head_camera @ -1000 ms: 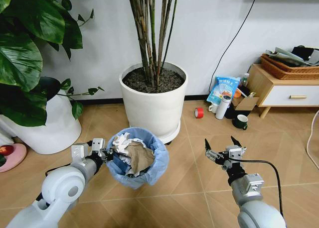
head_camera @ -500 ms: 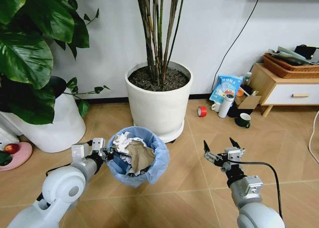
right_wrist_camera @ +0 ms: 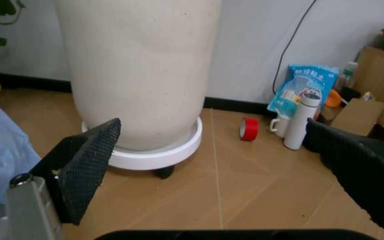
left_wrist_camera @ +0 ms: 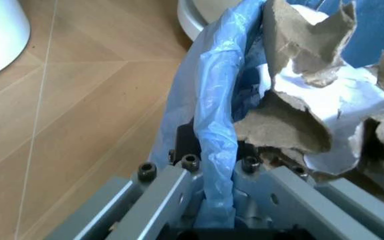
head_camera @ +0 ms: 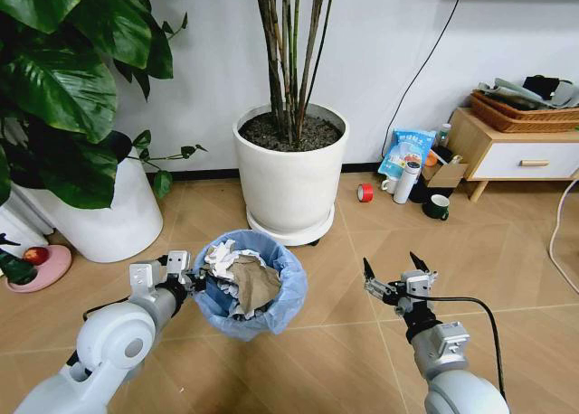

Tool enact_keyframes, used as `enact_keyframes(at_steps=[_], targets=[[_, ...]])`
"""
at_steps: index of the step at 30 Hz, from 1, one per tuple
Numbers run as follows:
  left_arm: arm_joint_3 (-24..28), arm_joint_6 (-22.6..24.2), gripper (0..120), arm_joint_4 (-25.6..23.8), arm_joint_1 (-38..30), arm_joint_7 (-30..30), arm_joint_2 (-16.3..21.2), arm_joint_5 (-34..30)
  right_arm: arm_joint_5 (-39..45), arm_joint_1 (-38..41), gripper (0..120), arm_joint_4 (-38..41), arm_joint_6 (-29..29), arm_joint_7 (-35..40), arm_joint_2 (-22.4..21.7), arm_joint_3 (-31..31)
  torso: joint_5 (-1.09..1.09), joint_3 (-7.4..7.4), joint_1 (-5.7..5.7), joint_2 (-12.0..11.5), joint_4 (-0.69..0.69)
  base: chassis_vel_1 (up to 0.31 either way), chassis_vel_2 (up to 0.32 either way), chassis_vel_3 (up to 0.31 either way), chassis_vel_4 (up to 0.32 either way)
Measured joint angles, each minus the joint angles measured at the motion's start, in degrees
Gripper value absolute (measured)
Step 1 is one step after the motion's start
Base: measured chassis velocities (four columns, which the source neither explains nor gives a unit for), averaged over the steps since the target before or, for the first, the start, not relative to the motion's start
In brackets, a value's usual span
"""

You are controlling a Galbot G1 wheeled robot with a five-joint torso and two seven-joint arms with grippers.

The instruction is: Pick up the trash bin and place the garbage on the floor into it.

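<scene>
The trash bin (head_camera: 271, 313), small and round with a crinkly light blue bag over its rim, hangs just above the floor (head_camera: 344, 360) at lower centre of the head view. It is stuffed with garbage (head_camera: 242, 277): white paper wads and torn brown card. My left gripper (head_camera: 191, 282) is shut on the bin's near-left rim. The left wrist view has the blue bag rim (left_wrist_camera: 217, 125) pinched in that gripper (left_wrist_camera: 212, 156), with garbage (left_wrist_camera: 299, 120) beside it. My right gripper (head_camera: 391, 268) hovers open and holding nothing to the right of the bin, with black fingertips (right_wrist_camera: 88, 162) spread wide.
A big white plant pot (head_camera: 289, 174) on a wheeled base stands just behind the bin, and another white pot (head_camera: 113, 211) sits at the left under large leaves. A red tape roll (head_camera: 365, 192), bottle, mug (head_camera: 438, 206) and wooden cabinet (head_camera: 516, 156) are at the right.
The whole picture has shifted, so the camera has moved: pots and cabinet sit higher and farther off. Both arms and the held bin keep their places in the view.
</scene>
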Motion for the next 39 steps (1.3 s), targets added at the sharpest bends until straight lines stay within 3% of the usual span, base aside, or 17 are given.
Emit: enact_keyframes(at_steps=[25, 39], targets=[[-0.55, -0.13, 0, -0.91, 1.01, -0.74, -0.04, -0.19, -0.24, -0.29, 100, -0.38, 0.92, -0.71, -0.24, -2.04, 0.0, 0.0, 0.0, 0.0, -0.01, 0.137, -0.022, -0.138, 0.025], [-0.62, -0.13, 0, -0.83, 0.83, -0.69, -0.41, -0.13, -0.36, -0.84, 100, -0.33, 0.91, -0.74, -0.6, -2.37, 0.02, 0.0, 0.0, 0.0, 0.0, 0.223, -0.101, -0.217, 0.106]])
